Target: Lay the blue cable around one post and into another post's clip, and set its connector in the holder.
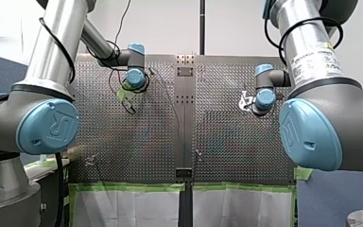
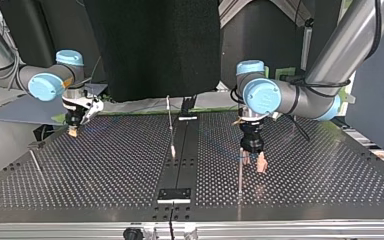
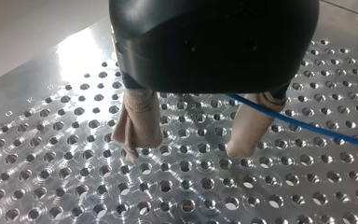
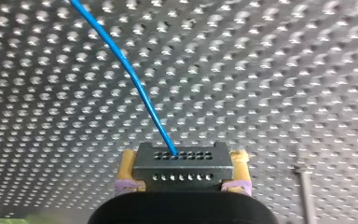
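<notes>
My right gripper (image 4: 183, 164) pinches the connector (image 4: 182, 155) between yellow pads, I'd say to steer the cable (image 4: 130, 77) running off ahead. Farther out, my left gripper (image 3: 186, 148) hangs wide open, empty, cable passing one finger, a post (image 2: 240, 174) just beside.

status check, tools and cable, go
left tool open, blue cable crossing one finger. right tool shut on connector. thin post beside left tool.
</notes>
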Controlling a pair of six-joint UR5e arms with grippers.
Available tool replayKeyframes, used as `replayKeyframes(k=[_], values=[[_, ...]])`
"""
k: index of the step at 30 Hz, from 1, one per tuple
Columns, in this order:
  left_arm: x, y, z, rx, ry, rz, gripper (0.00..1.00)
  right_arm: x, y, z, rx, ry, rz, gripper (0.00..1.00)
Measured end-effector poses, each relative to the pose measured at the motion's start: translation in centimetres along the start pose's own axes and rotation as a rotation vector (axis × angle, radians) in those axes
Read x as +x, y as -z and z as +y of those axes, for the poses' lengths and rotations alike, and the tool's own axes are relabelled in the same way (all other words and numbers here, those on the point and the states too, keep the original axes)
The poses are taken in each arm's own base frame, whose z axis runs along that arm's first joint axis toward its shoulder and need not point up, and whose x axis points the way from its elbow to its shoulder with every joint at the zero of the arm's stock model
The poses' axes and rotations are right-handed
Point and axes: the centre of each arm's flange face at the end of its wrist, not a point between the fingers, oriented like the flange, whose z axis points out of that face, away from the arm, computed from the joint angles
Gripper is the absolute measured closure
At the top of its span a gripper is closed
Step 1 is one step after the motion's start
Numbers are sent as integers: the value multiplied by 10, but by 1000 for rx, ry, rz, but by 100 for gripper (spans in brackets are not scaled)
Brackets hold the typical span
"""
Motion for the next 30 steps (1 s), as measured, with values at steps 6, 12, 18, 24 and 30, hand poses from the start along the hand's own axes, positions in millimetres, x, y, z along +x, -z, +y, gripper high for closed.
replayKeyframes(k=[6,12,18,24,30], values=[[-1,0,-1,2,-1,-1,0,39,9,-5,12,0,45,62],[-1,-1,-2,4,-1,-3,0,71,23,-8,19,2,82,62],[-1,0,-3,5,-1,-1,0,97,38,-10,22,13,119,62],[-1,0,-3,6,-3,-1,0,109,53,-8,19,17,157,62],[0,0,-4,7,-4,0,0,101,59,-2,7,23,176,62]])
